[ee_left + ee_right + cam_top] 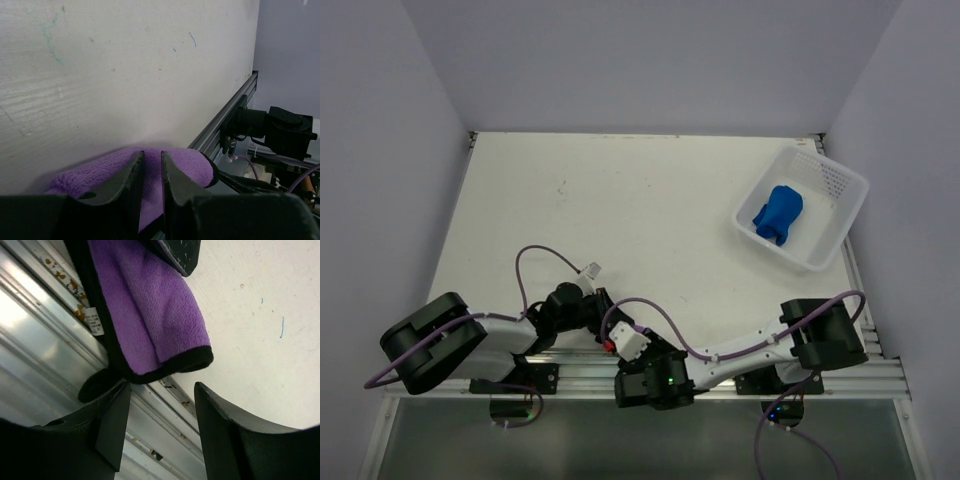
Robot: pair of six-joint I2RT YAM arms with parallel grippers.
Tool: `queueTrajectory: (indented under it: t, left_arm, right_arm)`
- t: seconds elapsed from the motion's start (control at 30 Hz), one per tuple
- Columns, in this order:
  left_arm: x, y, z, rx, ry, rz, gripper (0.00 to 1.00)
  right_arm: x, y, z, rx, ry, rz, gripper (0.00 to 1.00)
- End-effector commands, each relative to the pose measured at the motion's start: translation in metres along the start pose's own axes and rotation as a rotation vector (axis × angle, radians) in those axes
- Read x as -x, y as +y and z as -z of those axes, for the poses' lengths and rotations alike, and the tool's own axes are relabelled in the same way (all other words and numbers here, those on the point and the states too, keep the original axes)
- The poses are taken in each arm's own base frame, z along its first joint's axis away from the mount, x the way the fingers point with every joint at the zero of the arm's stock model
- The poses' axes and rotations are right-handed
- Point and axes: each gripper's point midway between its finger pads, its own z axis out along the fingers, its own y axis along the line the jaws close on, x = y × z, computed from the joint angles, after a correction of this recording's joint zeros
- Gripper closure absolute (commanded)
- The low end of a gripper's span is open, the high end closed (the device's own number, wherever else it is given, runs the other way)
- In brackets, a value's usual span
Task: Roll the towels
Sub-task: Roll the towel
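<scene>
White counter [620, 200]: blue towel [778, 213] rolled, in far-right basket [851, 182]. My left pincer [152, 155] pinches purple towel [185, 167], seemingly unrolled; right pincer [161, 390] wide, empty.

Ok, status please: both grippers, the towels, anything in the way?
Left gripper shut on purple towel at near edge. Right gripper open, facing it. Blue towel in basket. Nothing blocking.

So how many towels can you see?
2. The blue towel sits in the white basket, far right; the purple towel lies at the table's near edge, mostly hidden from above.
</scene>
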Motion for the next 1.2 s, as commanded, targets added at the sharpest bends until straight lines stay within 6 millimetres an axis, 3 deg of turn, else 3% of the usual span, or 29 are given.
queueTrajectory:
  t: [0.0, 0.13, 0.17, 0.2, 0.27, 0.33, 0.4, 0.6, 0.7, 0.8, 0.93, 1.17]
  left_arm:
    - [-0.016, 0.056, 0.010, 0.191, 0.016, 0.006, 0.75]
    - [-0.017, 0.056, 0.010, 0.191, 0.019, 0.003, 0.76]
    - [-0.017, 0.056, 0.010, 0.192, 0.018, 0.002, 0.76]
    - [-0.016, 0.056, 0.010, 0.190, 0.017, 0.002, 0.76]
    - [-0.017, 0.057, 0.010, 0.191, 0.020, -0.003, 0.76]
    - [-0.017, 0.057, 0.010, 0.190, 0.022, -0.007, 0.76]
    - [-0.018, 0.058, 0.010, 0.193, 0.025, -0.008, 0.76]
    - [-0.018, 0.058, 0.011, 0.191, 0.024, -0.006, 0.76]
    - [-0.018, 0.058, 0.011, 0.191, 0.022, -0.006, 0.76]
    - [-0.018, 0.057, 0.012, 0.191, 0.020, -0.007, 0.76]
    - [-0.017, 0.057, 0.013, 0.189, 0.015, -0.013, 0.76]
    - [-0.016, 0.056, 0.014, 0.189, 0.012, -0.018, 0.76]
  right_arm:
    - [0.018, 0.007, 0.017, 0.125, -0.053, -0.107, 0.42]
    - [0.031, 0.005, 0.028, 0.250, -0.089, -0.200, 0.42]
    - [0.027, 0.002, 0.025, 0.262, -0.080, -0.215, 0.42]
    - [0.041, -0.007, 0.028, 0.292, -0.114, -0.283, 0.42]
    - [0.036, -0.012, 0.025, 0.345, -0.093, -0.334, 0.42]
    - [0.052, -0.026, 0.025, 0.390, -0.147, -0.427, 0.40]
    - [0.054, -0.038, 0.021, 0.427, -0.150, -0.487, 0.38]
    - [0.064, -0.050, 0.004, 0.549, -0.107, -0.617, 0.36]
    - [0.053, -0.048, -0.013, 0.571, -0.040, -0.676, 0.36]
    - [0.045, -0.033, -0.021, 0.634, 0.027, -0.707, 0.36]
    - [0.041, -0.017, -0.024, 0.711, 0.054, -0.718, 0.37]
    - [0.010, -0.006, -0.033, 0.716, 0.113, -0.751, 0.42]
